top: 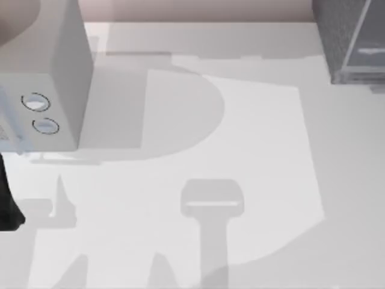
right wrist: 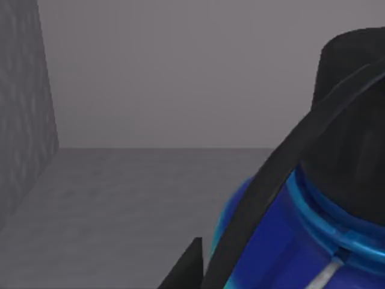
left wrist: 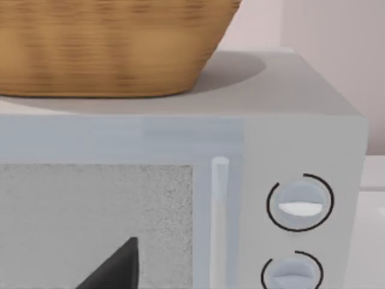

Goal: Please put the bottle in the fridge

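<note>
Blue bottle: in our right wrist view the bottle [right wrist: 301, 241] sits closest to the lens, with a dark blue shoulder, a turquoise ring, a black cap and a thin dark strap looping across it.
Right pincer: a dark fingertip [right wrist: 186, 268] shows just beside the bottle; we cannot tell how our fingers stand or whether they hold it.
Fridge interior: behind the bottle we see a grey speckled floor, a speckled side wall and a plain grey back wall, so the bottle is inside the fridge [right wrist: 24, 108].
Fridge from above: its dark speckled body and pale glassy panel sit at the upper right of the top view [top: 352, 42], at the far right corner of the table [top: 252, 156].
Left pincer: one dark fingertip [left wrist: 117, 268] shows low in our left wrist view; we cannot tell its opening.
Light grey box: facing that fingertip, with two round dials [left wrist: 299, 201] and a wicker basket [left wrist: 108, 42] on top; upper left from above [top: 54, 78].
</note>
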Motion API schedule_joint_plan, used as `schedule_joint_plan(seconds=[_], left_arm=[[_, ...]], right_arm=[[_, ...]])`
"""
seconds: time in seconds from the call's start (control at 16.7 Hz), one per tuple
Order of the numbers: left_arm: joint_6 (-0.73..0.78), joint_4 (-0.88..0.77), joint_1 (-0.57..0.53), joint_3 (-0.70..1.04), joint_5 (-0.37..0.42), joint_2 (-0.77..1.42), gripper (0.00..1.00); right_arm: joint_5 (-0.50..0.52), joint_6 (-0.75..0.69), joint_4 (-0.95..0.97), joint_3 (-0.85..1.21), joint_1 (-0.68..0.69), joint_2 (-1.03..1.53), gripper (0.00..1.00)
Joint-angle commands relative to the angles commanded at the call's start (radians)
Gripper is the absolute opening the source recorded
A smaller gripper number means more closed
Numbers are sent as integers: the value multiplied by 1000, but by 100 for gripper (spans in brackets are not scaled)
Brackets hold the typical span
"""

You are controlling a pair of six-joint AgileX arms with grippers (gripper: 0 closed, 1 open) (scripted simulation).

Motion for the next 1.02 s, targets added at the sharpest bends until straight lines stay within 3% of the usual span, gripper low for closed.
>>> schedule_joint_plan(seconds=[0.54,0.9,1.02], left_arm=[[0,0,0,0,0,0,100],[0,0,0,0,0,0,100],[0,0,0,0,0,0,100]], right_arm=[[43,4,-181,425,26,201,1],[52,3,-213,472,39,232,1],[52,3,-213,472,39,232,16]])
